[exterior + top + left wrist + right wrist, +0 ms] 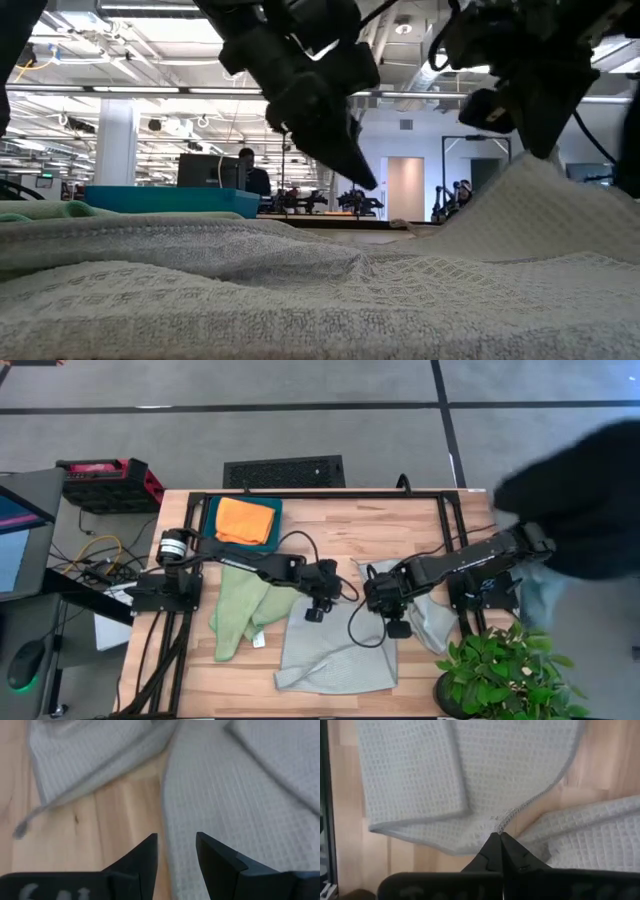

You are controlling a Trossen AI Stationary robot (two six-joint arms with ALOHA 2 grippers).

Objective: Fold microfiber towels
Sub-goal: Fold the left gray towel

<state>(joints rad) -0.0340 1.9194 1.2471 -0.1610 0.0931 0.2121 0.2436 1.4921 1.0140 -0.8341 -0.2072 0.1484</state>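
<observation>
From above, the wooden table (330,530) carries four towels: an orange towel (246,519) lying folded in a dark teal tray (209,525) at the far left, a light green towel (240,605) crumpled just in front of it, a large grey towel (335,645) spread at the middle near edge, and a second grey towel (432,615) bunched to its right. The left gripper (318,604) hangs over the far left edge of the spread grey towel, and the right gripper (393,610) sits between the two grey cloths. At table height, the grey waffle cloth fills the foreground and rises in a soft peak towards the right gripper (545,145), which suggests a pinch lifting it; the left gripper (355,170) points down above the cloth without touching it. The tray (170,200) shows at the left with the green towel's edge before it. The left wrist view shows the left gripper (176,855) with fingers parted and nothing between them, over the towel's hemmed edge and bare wood. The right wrist view shows the right gripper (500,847) clenched on a hem where the grey cloth gathers. These cloths look light, limp and grippy in weave; they will sag and drag, so corners and stitched hems seem the best holds.
</observation>
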